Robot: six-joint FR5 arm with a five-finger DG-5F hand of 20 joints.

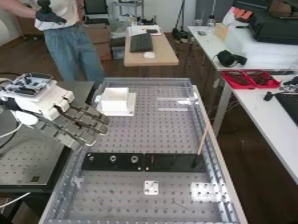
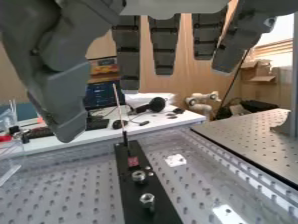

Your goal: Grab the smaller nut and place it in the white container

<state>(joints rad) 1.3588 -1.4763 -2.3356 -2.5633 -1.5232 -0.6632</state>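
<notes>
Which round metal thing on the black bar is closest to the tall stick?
The bearing. It's at the row's end towards the stick; the larger nut comes next, then the smaller nut, farthest away.

One smaller round metal nut (image 1: 91, 159), one larger round metal nut (image 1: 113, 159), one round metal bearing (image 1: 134, 159).
Also one long flat black bar (image 1: 174, 162), one boxy white container (image 1: 114, 101), one thin tan stick (image 1: 203, 137).

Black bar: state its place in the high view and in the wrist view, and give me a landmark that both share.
High view: the black bar lies low in the picture, across the bench, with round metal parts along its left half.
Wrist view: the black bar runs toward the white table.
Shared landmark: the thin stick rising at one end.
</notes>
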